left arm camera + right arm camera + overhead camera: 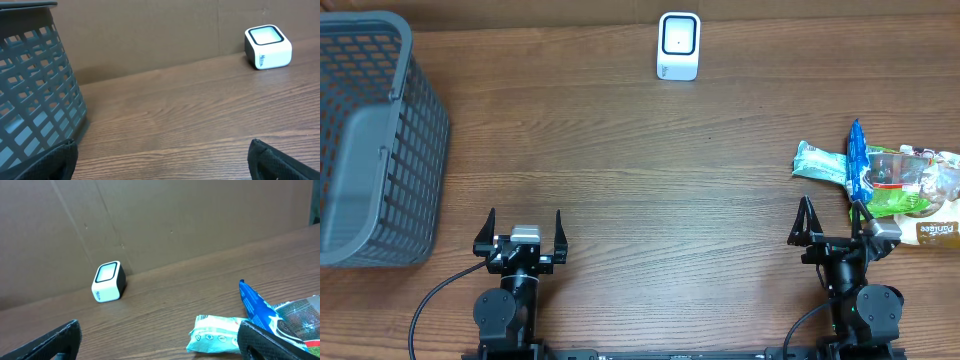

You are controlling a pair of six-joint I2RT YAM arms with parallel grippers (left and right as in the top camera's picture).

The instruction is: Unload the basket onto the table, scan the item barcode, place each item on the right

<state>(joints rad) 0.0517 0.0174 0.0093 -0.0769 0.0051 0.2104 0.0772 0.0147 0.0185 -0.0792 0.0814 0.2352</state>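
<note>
A white barcode scanner (679, 46) stands at the far middle of the table, its window facing up; the left wrist view has the scanner (268, 47) at upper right, the right wrist view has the scanner (108, 281) at left. The items lie in a pile at the right: a teal packet (818, 161) (217, 335), a blue packet (858, 160) (255, 305) and a clear bag with green contents (905, 180) (300, 315). My left gripper (524, 222) (162, 150) is open over bare wood at the near left. My right gripper (832, 215) (160, 330) is open just short of the teal packet, holding nothing.
A grey plastic basket (370, 140) (35, 90) stands at the far left, close to the left gripper's left finger. A brown labelled packet (935, 232) lies at the right edge beside the pile. A cardboard wall backs the table.
</note>
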